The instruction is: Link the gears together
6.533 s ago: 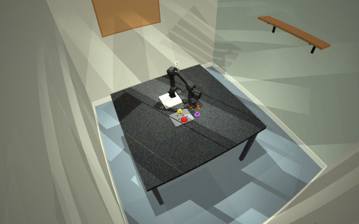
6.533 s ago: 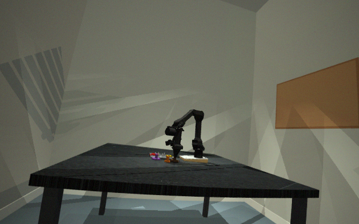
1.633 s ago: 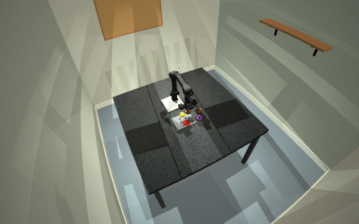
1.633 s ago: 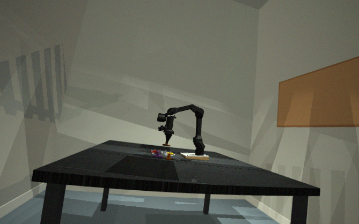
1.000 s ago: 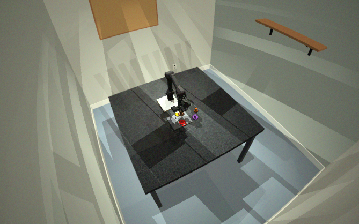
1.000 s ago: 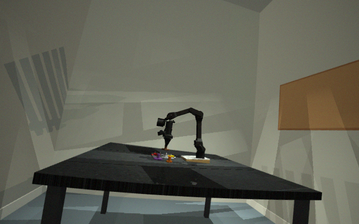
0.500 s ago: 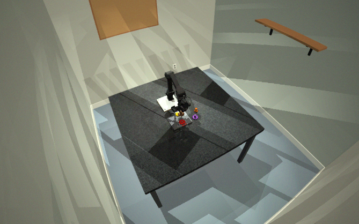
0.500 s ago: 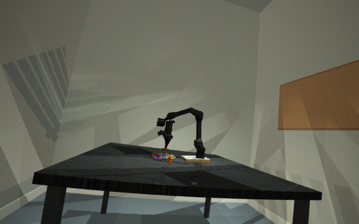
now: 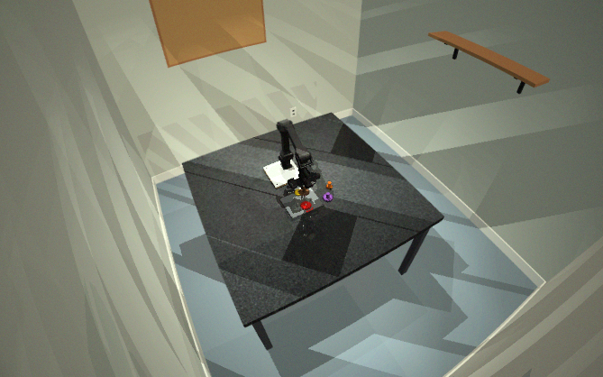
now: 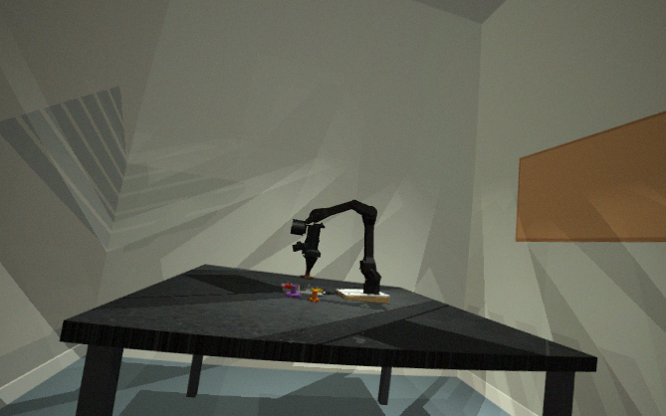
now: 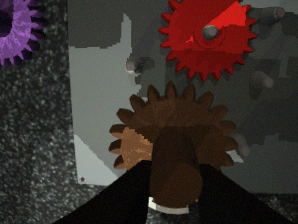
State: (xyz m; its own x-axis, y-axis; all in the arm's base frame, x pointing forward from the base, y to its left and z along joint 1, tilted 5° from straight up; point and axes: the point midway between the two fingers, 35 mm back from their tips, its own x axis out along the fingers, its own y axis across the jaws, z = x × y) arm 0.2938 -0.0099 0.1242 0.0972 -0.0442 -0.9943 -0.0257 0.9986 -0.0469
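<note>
My gripper (image 9: pixel 304 188) (image 10: pixel 308 273) (image 11: pixel 174 172) is shut on the hub of a brown gear (image 10: pixel 306 277) (image 11: pixel 135 145). It holds the gear level, above the grey board (image 9: pixel 296 213) (image 11: pixel 95 75). The red gear (image 9: pixel 304 205) (image 10: pixel 289 286) (image 11: pixel 182 52) sits on a peg beyond the brown gear in the wrist view. The yellow gear (image 9: pixel 297 191) (image 10: pixel 318 290) is almost hidden under the held gear in the wrist view. Empty pegs show at the left (image 11: pixel 133 65) and right (image 11: pixel 262 80) of the board. A purple gear (image 9: pixel 324 197) (image 10: pixel 294 291) (image 11: pixel 20 42) and an orange gear (image 9: pixel 329 186) (image 10: pixel 315 296) stand beside the board.
Another peg (image 11: pixel 272 14) stands at the upper right of the wrist view, and one (image 11: pixel 242 145) stands right beside the held gear's edge in that view. The arm's white base plate (image 9: pixel 274 174) (image 10: pixel 363 296) lies behind the board on the black table (image 9: pixel 247 262) (image 10: pixel 221 319).
</note>
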